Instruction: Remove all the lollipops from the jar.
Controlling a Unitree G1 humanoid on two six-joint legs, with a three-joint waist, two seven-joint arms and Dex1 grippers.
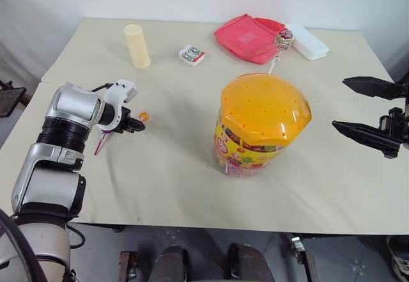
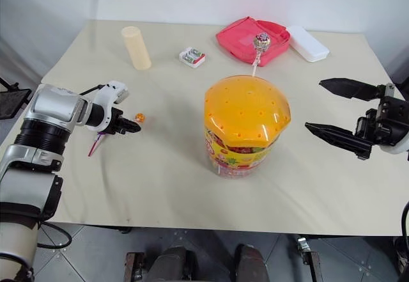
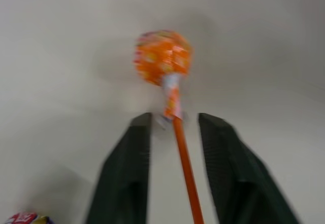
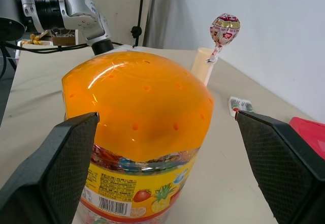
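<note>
Left gripper parted around orange-wrapped lollipop on table; right gripper wide open beside orange-lidded clear plastic jar.

Lighting's bright and even, soft from overhead, so shadows on the tabletop stay faint. The jar has glare streaks on its orange lid. Left wrist view is motion-blurred: the orange lollipop and the left tool fingers look smeared. Right wrist view is crisp.

Glossy plastic jar; matt cloth table
</note>
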